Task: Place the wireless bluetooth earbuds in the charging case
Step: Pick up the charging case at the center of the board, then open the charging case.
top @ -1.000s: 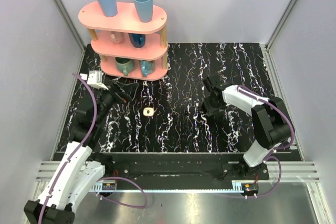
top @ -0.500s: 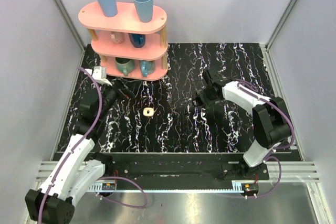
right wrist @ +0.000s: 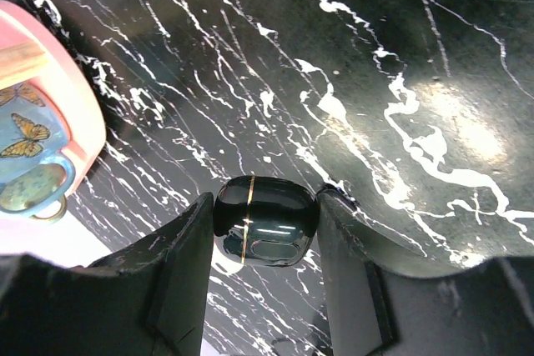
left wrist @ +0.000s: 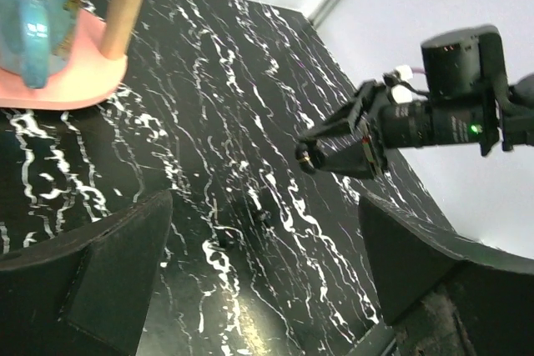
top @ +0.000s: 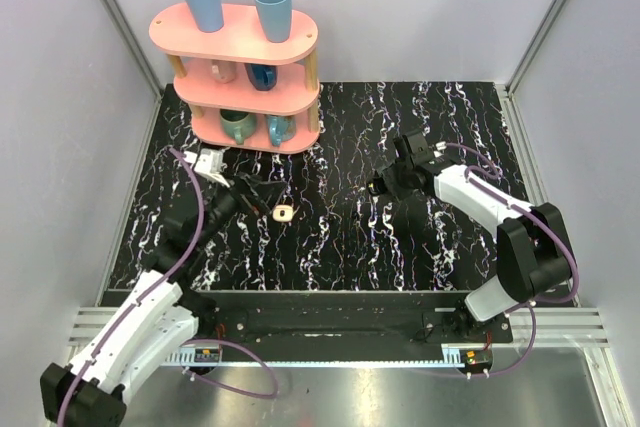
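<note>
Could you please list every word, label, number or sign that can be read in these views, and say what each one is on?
No text can be read in any view.
No lettering on the charging case, only a thin gold line.
Butterfly pictures, not words, on the blue mug.
Any markings on the small circuit boards at the near edge are too small to read.

Black marble-patterned tabletop [top: 340,247] with white veining throughout. Carries a pink three-tier oval shelf rack [top: 240,50] on pale wooden posts, upright at the far left. Holds one small cream-white rounded piece with a dark centre [top: 283,212], lying left of the middle, apart from the rack, nearer the front.
</note>
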Action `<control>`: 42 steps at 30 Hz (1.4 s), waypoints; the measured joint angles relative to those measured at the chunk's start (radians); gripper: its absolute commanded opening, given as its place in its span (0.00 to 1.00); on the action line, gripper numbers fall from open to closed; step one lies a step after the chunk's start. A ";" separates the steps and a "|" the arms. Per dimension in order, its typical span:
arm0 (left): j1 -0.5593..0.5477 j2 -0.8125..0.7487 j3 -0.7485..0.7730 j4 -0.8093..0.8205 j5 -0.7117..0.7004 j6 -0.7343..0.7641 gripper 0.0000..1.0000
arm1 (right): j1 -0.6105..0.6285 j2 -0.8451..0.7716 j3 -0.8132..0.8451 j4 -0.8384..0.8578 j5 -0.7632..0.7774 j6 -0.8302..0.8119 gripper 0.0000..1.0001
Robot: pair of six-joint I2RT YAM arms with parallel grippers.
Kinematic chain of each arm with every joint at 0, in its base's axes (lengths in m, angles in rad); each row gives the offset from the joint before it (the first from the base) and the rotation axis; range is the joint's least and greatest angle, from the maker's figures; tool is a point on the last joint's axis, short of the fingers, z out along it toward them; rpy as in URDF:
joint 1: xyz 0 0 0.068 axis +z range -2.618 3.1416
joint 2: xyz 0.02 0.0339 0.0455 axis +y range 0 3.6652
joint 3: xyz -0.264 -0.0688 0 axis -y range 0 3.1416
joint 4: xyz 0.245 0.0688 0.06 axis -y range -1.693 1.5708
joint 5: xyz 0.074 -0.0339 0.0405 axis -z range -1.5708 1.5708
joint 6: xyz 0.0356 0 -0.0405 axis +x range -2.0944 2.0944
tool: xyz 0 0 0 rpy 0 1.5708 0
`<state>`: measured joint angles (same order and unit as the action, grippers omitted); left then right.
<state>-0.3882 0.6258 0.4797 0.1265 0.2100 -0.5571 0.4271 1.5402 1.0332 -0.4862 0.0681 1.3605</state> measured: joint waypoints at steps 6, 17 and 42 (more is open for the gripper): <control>-0.116 0.057 -0.047 0.098 -0.029 -0.001 0.99 | 0.000 -0.001 0.000 0.070 -0.031 -0.003 0.22; -0.272 0.224 -0.107 0.362 -0.088 -0.017 0.99 | 0.001 -0.183 -0.054 0.168 -0.090 0.026 0.21; -0.409 0.533 -0.129 0.917 -0.170 -0.002 0.75 | 0.197 -0.309 -0.144 0.358 -0.026 0.286 0.16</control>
<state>-0.7971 1.1584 0.3504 1.0431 0.0399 -0.5594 0.6239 1.2316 0.8890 -0.1284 0.0422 1.6463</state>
